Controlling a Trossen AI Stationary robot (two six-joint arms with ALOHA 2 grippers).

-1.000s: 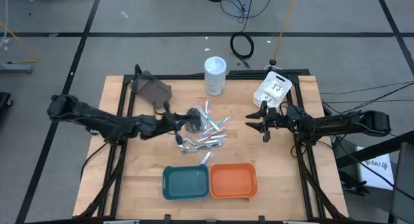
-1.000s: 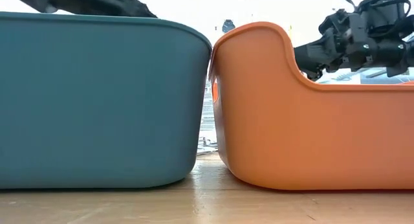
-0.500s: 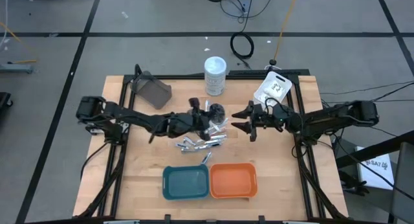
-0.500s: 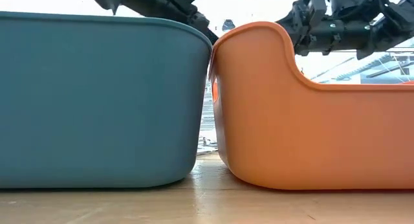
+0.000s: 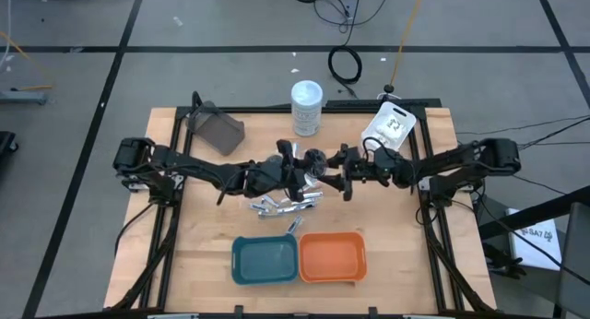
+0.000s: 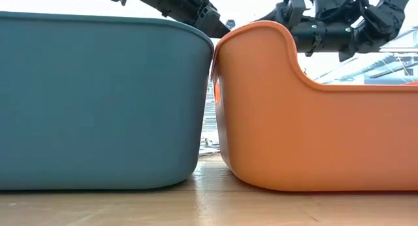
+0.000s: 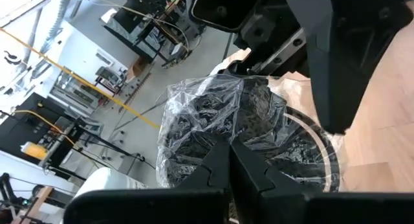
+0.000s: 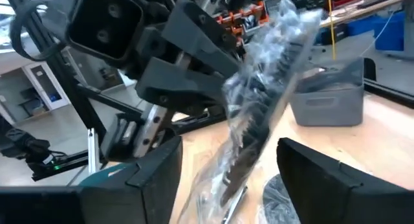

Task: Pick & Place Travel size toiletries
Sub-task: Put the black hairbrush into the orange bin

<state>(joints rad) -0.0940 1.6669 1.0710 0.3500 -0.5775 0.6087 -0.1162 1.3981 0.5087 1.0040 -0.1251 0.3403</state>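
In the high view my left gripper [image 5: 297, 171] is shut on a dark round bundle in clear wrap [image 5: 314, 159], raised over the middle of the table. My right gripper [image 5: 344, 178] is open and faces it from the table's right. In the right wrist view its fingers [image 8: 155, 172] stand on either side of the wrapped bundle [image 8: 265, 101] without touching it. More toiletries, slim silver-white tubes [image 5: 286, 203], lie in a heap on the wood below and near the left gripper. My left gripper [image 7: 223, 147] pinches the clear wrap of the dark bundle at its edge [image 7: 217, 130] between the two fingers, coming level from the table's left. The bundle is lifted clear of the table and sticks out beyond the fingertips toward my right gripper.
A teal tray [image 5: 265, 260] and an orange tray [image 5: 332, 256] stand side by side at the near edge. At the far side stand a tall white-lidded jar [image 5: 307, 107], a grey bin [image 5: 217, 128] and a white packet [image 5: 391, 125].
My left gripper has carried the dark bundle off the heap, level toward the table's right, then stopped. My right gripper has moved toward the table's left until its open fingers flank the bundle. The tubes have stayed on the wood.
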